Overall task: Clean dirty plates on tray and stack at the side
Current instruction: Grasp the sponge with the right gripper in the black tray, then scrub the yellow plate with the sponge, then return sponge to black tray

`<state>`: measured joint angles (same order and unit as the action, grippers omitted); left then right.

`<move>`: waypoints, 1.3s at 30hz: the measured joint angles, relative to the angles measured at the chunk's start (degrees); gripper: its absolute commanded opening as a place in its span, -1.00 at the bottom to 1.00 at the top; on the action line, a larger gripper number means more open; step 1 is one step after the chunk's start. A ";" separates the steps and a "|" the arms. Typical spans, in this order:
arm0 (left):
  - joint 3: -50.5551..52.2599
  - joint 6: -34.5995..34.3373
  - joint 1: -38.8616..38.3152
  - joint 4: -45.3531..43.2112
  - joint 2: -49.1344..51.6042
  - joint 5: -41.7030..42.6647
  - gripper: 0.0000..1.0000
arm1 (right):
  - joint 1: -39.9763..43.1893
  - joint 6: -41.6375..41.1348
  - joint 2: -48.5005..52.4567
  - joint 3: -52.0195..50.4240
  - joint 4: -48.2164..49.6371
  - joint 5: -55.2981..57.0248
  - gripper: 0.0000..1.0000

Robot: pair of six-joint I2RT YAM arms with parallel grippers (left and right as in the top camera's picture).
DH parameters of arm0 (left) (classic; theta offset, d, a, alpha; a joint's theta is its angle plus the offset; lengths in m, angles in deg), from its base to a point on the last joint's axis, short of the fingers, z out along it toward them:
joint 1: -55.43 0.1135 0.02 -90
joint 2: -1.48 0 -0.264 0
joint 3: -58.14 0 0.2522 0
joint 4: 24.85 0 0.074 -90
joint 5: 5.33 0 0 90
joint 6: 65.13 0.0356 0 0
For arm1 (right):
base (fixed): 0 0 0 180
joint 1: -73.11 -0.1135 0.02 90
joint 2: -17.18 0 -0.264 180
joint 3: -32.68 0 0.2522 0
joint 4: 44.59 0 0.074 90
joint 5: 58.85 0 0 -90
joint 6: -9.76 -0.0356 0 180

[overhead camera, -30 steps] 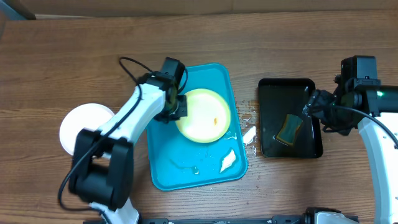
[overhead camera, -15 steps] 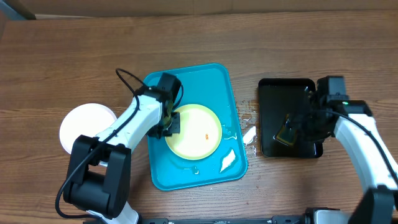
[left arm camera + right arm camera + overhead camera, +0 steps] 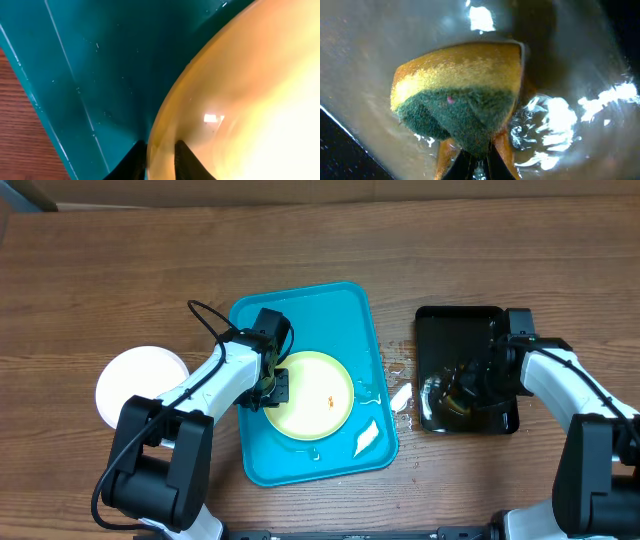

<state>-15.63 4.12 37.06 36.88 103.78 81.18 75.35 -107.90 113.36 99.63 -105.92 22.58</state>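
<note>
Overhead and wrist views, one plate on the tray. The green-rimmed plate (image 3: 312,395) lies flat inside the turquoise tray (image 3: 300,305), toward its near half, with a small orange smear (image 3: 331,400) close to the plate's middle. A white plate (image 3: 120,380) sits apart on the wooden surface (image 3: 100,260), out to the left of the tray.

My left claw (image 3: 272,385) is at the green plate's left rim. In the wrist view its fingertips (image 3: 187,160) straddle that rim with very little gap, but I cannot tell whether they press on it or stand just clear.

My right claw (image 3: 462,388) is down in the wet black tray (image 3: 440,320), closed on the yellow-and-green sponge (image 3: 460,100), green scouring face toward the camera.

The relation that matters: the smear lies to the left of the sponge claw, across the gap between the two trays, on the half of the plate nearer the right arm. The plate is round and offers no long axis. I judge the scrub falls to the right arm, approaching from the right while the left stays at the opposite rim.
</note>
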 measured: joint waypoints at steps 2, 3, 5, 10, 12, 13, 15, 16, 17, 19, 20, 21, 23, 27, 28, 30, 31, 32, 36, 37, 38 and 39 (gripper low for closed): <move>0.00 0.02 0.00 0.00 0.00 -0.02 -0.32 | 0.00 0.42 -0.02 1.75 -3.96 0.07 -0.64; 0.00 -0.02 0.00 0.02 0.00 0.00 -0.29 | -0.02 0.74 -0.02 2.56 -5.60 0.11 -0.49; 0.00 0.11 0.00 0.02 0.00 0.02 -0.23 | -0.02 2.19 -0.15 5.05 -9.73 0.31 -0.32; 0.00 0.15 0.00 -0.13 -0.02 0.00 -0.24 | -0.02 3.02 -1.62 7.89 -12.24 0.50 -0.08; 0.00 0.17 0.00 -0.63 -0.02 0.07 -0.43 | -0.02 3.30 -1.79 7.28 -11.39 0.50 -0.08; 0.00 0.24 0.00 -1.09 -0.04 0.24 -0.56 | -0.02 3.30 -1.79 6.51 -10.03 0.48 -0.10; 0.00 0.44 0.00 -2.05 -0.02 0.31 -0.64 | -0.02 3.30 -1.84 4.61 -7.69 0.46 -0.18; 0.04 0.59 0.00 -2.60 -0.02 0.22 -0.67 | -0.02 3.26 -1.84 2.89 -5.77 0.52 -0.21; 0.04 0.63 0.00 -2.89 -0.02 0.20 -0.74 | -0.02 2.62 -1.84 1.11 -3.32 0.48 -0.30; 0.04 0.83 0.00 -3.04 -0.04 0.22 -0.91 | -0.02 2.14 -1.84 -1.90 -0.26 0.50 -0.63; 0.02 1.09 0.00 -2.99 -0.13 0.24 -0.92 | -0.02 1.79 -1.84 -3.10 0.70 0.44 -0.73; 0.02 1.25 0.00 -3.02 -0.46 0.44 -0.92 | 0.00 1.40 -1.84 -3.89 1.57 0.42 -0.87; 0.02 1.27 0.00 -3.04 -0.81 1.18 -0.92 | 0.02 1.16 -2.10 -4.39 2.27 0.37 -0.92; 0.02 1.29 0.00 -3.04 -0.79 3.08 -0.91 | 0.02 0.70 -2.29 -4.50 2.16 0.42 -0.92; 0.02 1.29 0.00 -3.04 -0.79 3.50 -0.92 | 0.02 0.70 -2.29 -4.35 1.40 0.42 -0.92; 0.02 1.27 0.00 -3.04 -0.79 4.17 -0.91 | -0.07 0.81 -2.29 -3.48 -1.33 0.48 -0.92; 0.02 1.29 0.00 -3.04 -0.79 4.42 -0.92 | -0.20 1.05 -2.34 -2.58 -3.61 0.61 -0.92; 0.02 1.27 0.00 -3.04 -0.79 4.59 -0.92 | -0.33 1.14 -2.38 -2.10 -4.55 0.76 -0.92; 0.04 1.27 0.00 -3.04 -0.79 4.98 -0.92 | -2.43 2.01 -4.35 3.43 -9.55 1.33 -0.92; 0.04 1.27 0.00 -3.04 -0.79 5.03 -0.92 | -3.28 2.40 -5.33 5.07 -9.97 1.31 -0.92; 0.04 1.27 0.00 -3.04 -0.79 5.03 -0.92 | -4.31 3.06 -6.32 6.58 -10.23 1.14 -0.92; 0.04 1.27 0.00 -3.04 -0.79 5.03 -0.92 | -5.40 3.76 -7.30 7.82 -10.21 0.68 -0.92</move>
<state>-15.58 5.39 37.06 33.84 103.00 86.21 69.95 -104.14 106.06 107.46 -116.13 23.25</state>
